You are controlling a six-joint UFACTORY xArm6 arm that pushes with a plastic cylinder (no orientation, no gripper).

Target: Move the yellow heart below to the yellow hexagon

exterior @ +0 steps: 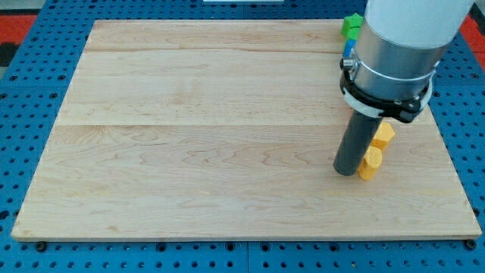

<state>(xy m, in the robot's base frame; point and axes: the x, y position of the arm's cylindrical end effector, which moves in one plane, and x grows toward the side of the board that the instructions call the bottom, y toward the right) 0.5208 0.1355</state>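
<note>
The yellow heart [370, 163] lies on the wooden board [189, 136] at the right, just below the yellow hexagon [383, 135], which is partly hidden by the arm. My tip [346, 173] rests on the board touching the heart's left side. The rod and the arm's grey body cover much of the block column above.
A green block [349, 26] and a sliver of a blue block [346, 51] show at the view's top right beside the arm; the other blocks of that column are hidden. The board's right edge is well away from the heart.
</note>
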